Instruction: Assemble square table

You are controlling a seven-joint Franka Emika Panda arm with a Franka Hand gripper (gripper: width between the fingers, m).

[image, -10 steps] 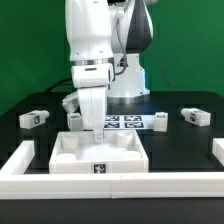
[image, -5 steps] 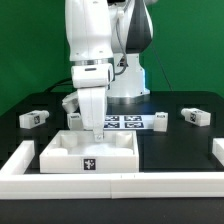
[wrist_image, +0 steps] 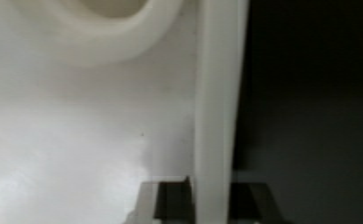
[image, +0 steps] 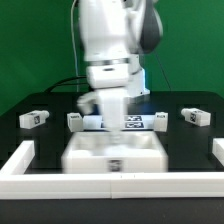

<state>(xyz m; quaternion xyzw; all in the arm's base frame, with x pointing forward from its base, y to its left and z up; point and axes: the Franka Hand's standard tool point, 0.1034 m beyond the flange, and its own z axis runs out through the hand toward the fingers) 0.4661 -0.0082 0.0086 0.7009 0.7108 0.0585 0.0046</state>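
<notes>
**Exterior view: square table pinched by its back wall**

Nearest the camera, the border wall (image: 110,186) was seen just in front of the square table (image: 112,158), which was blurred. The gripper (image: 113,128) was closed narrowly on the thin back wall of the square table, as was shown in the wrist view. Behind the square table the marker board (image: 137,122) was laid flat. The left leg block (image: 33,117) and the right leg block (image: 195,116) were set well apart from the square table, toward the exterior view's left and right.

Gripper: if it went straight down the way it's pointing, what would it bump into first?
The white square table. The gripper points straight down and seems shut on its far wall, so nothing lies between them. The picture is blurry, so that's my best guess.
</notes>
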